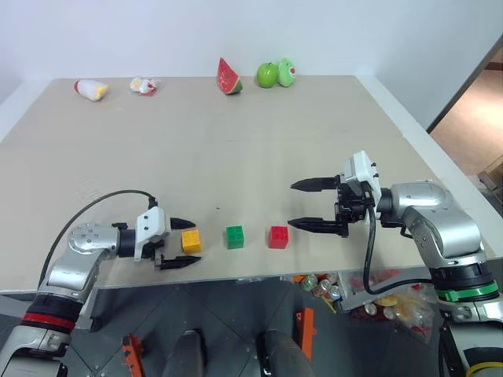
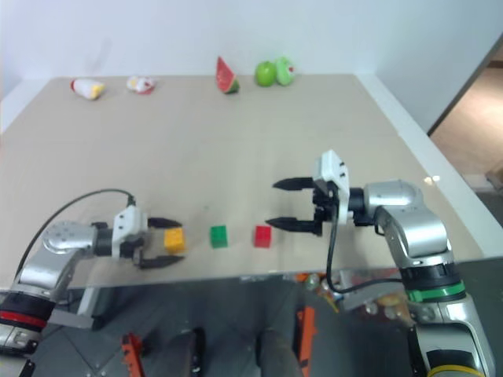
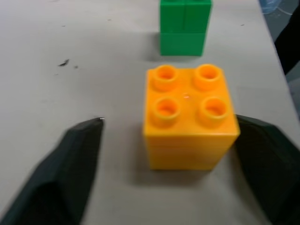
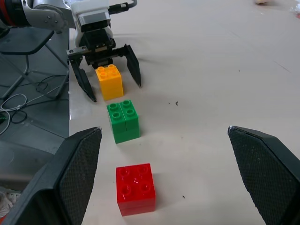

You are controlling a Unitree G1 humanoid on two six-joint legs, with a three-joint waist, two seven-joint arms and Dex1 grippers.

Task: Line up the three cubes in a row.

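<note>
The three cubes sit in a single row along the near edge of the table [image 1: 236, 149], spaced slightly apart and not touching one another.

Left end of the row: the left gripper [image 1: 180, 243] lies low on the table with its jaws spread wide. The yellow-orange cube [image 1: 191, 240] stands upright between its fingers [image 3: 70, 164], studs up. In the left wrist view a visible gap separates the cube from one finger; the other finger sits close against the cube's side, and contact there cannot be confirmed. The cube rests on the table surface and is released, not gripped.

Centre: the green cube [image 1: 235, 236] stands just beside the yellow-orange one, studs up.

Right of centre: the red cube [image 1: 278, 236] stands next in line, studs up, at about the same spacing.

Right end: the right gripper [image 1: 300, 206] hovers above the table near the red cube, jaws fully spread and holding nothing, pointing toward the row.

Far edge of the table, left to right: two small white toys [image 1: 92, 89], a watermelon slice [image 1: 229, 77] and two green toy fruits [image 1: 268, 75].
</note>
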